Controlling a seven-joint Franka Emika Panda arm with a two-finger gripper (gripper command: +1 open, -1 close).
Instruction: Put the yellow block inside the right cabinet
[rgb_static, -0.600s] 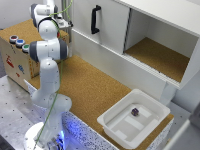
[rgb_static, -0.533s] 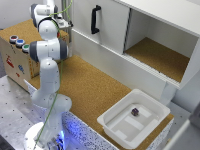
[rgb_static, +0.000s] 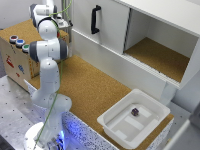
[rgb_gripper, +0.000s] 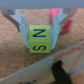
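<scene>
The gripper (rgb_gripper: 39, 26) is closed on the small yellow-green cube marked with black letters (rgb_gripper: 39, 39), above the brown cork surface (rgb_static: 95, 90). The wide white cabinet compartment with cork floor (rgb_static: 155, 56) stands open, well apart from the gripper.

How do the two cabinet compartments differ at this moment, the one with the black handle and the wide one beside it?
The handled compartment is closed by a white door with a vertical black handle, so its inside is hidden. The right cabinet stands open, showing a brown cork-textured floor with nothing visible on it, and it looks wider. Both have white walls and sit side by side above the cork counter.
</scene>
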